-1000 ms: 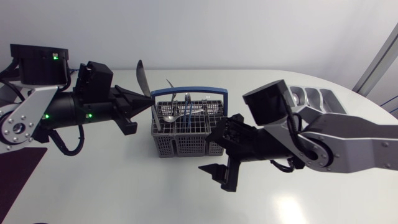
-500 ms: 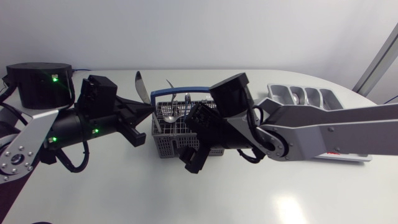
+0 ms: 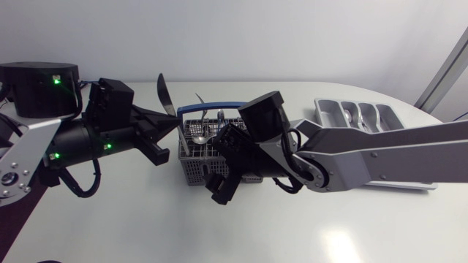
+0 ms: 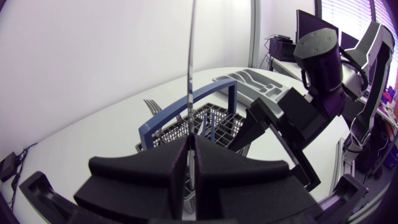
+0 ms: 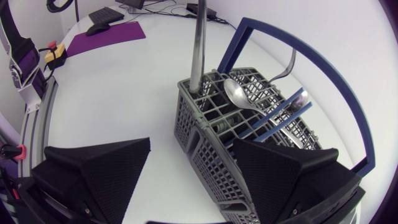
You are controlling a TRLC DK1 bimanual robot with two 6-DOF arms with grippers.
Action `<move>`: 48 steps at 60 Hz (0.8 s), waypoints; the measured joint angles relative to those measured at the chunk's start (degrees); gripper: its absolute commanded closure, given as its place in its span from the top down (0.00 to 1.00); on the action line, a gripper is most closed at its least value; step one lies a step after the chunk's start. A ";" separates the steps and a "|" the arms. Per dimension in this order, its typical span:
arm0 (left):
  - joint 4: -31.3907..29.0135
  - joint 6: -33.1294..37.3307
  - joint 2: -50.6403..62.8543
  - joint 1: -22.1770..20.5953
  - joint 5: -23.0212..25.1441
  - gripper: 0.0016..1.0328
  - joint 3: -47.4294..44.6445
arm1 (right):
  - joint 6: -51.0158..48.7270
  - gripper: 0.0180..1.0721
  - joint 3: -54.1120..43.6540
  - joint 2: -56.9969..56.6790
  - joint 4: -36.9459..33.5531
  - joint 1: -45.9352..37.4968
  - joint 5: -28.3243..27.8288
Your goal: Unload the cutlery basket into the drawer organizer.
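A grey cutlery basket [image 3: 217, 150] with a blue handle [image 3: 223, 107] stands mid-table. My left gripper [image 3: 174, 121] is at its left end, shut on a knife [image 3: 164, 89]. The blade rises from between its fingers [image 4: 191, 74], and the lower end still reaches into the basket's corner [image 5: 198, 43]. My right gripper [image 3: 219, 184] hangs open at the basket's front left corner, which sits between its spread fingers [image 5: 99, 174] untouched. A spoon [image 5: 239, 93] and a fork [image 5: 286, 65] lie in the basket [image 5: 249, 134]. The silver drawer organizer [image 3: 358, 115] is at the far right.
My right arm [image 3: 351, 157] stretches across the table's right half, between the basket and the organizer. A dark purple mat [image 3: 14, 208] lies at the table's left edge. Bare white tabletop [image 3: 219, 234] runs along the front.
My right arm has swung left, from the basket's front right to its front left corner, gripper still open. The left arm shifted only slightly and keeps the knife.
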 measured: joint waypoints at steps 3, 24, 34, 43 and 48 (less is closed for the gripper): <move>-0.48 0.02 -0.20 -0.28 -0.26 0.03 0.50 | 0.02 0.91 0.17 0.35 0.04 0.00 0.00; -6.03 0.02 -2.89 -1.01 -1.07 0.03 4.66 | 0.02 0.91 0.20 1.20 0.26 0.00 0.00; -8.59 0.02 -4.55 -1.95 -1.09 0.03 6.34 | 0.00 0.91 0.09 0.50 0.24 -0.07 -0.28; -10.08 0.02 -4.70 -3.37 0.42 0.03 6.47 | -0.15 0.91 -2.62 -6.27 -0.22 -1.73 -6.05; -10.08 0.02 -3.93 -3.43 3.32 0.03 6.47 | -0.79 0.91 -4.07 -11.41 -1.70 -3.69 -9.92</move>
